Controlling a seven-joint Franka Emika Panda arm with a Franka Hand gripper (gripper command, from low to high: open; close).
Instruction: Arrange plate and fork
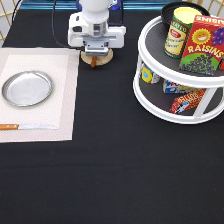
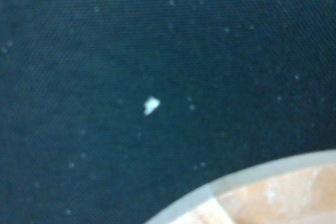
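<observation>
The shiny silver plate lies on a pale placemat at the exterior view's left. My gripper is at the exterior view's top, low over a small tan wooden disc on the black cloth, to the right of the placemat's top corner. The disc's rim also shows in the wrist view, with black cloth beside it. The fork's brown handle shows under my gripper, over the disc, in the exterior view.
A wooden-handled knife lies on the placemat below the plate. A white two-tier turntable stands at the exterior view's right with a raisins box, a can, a black bowl and packets.
</observation>
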